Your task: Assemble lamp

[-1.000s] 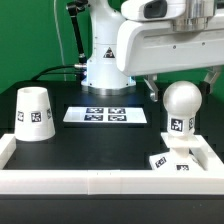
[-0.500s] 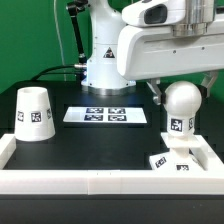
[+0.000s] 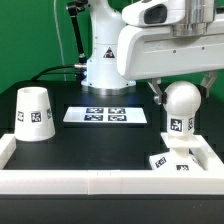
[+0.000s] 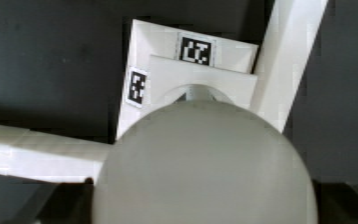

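Black counter [image 3: 95, 140], white rim. Bulb [image 3: 181, 100] stands upright on the base [image 3: 168, 161] at the exterior view's right; shade [image 3: 33, 112] well apart. Jaws straddle the bulb, clamped on it. Best hold it vertical while seating, no side push.

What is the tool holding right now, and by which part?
The bulb, by its round head. The tool straddles the round head of the bulb, which is upright over the base, and its fingers grip it.
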Controlling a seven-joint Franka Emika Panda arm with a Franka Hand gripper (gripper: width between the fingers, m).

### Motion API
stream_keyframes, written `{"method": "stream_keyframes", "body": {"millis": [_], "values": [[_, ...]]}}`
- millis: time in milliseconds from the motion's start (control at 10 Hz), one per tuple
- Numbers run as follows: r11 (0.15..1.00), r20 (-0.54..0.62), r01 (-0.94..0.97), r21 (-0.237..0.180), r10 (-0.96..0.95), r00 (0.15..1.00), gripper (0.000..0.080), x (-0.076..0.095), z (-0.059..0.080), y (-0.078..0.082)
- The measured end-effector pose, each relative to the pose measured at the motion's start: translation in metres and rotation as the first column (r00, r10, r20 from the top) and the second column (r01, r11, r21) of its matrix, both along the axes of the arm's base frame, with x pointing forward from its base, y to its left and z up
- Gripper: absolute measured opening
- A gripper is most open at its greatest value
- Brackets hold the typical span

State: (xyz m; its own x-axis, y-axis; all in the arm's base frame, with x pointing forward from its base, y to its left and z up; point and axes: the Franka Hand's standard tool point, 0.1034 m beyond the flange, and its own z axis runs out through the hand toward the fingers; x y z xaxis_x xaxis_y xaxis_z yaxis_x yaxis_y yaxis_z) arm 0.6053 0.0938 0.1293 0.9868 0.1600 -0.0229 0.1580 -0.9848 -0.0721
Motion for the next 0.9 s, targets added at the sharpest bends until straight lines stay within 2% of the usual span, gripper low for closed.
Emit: {"method": "stream_keyframes", "body": {"millis": [200, 400, 800, 900], "values": [[0.972, -0.015, 0.233, -0.010, -0.234, 0.972, 0.0574, -0.0026, 0.0005, 0.0042], [0.891, -0.030, 0.454, -0.024, -0.455, 0.890, 0.0576, -0.0035, -0.0002, 0.0052], [0.654, -0.050, 0.755, -0.049, -0.757, 0.652, 0.0576, -0.0035, -0.0014, 0.0049], [0.560, -0.052, 0.827, -0.059, -0.829, 0.557, 0.0576, -0.0036, -0.0014, 0.0056]]}}
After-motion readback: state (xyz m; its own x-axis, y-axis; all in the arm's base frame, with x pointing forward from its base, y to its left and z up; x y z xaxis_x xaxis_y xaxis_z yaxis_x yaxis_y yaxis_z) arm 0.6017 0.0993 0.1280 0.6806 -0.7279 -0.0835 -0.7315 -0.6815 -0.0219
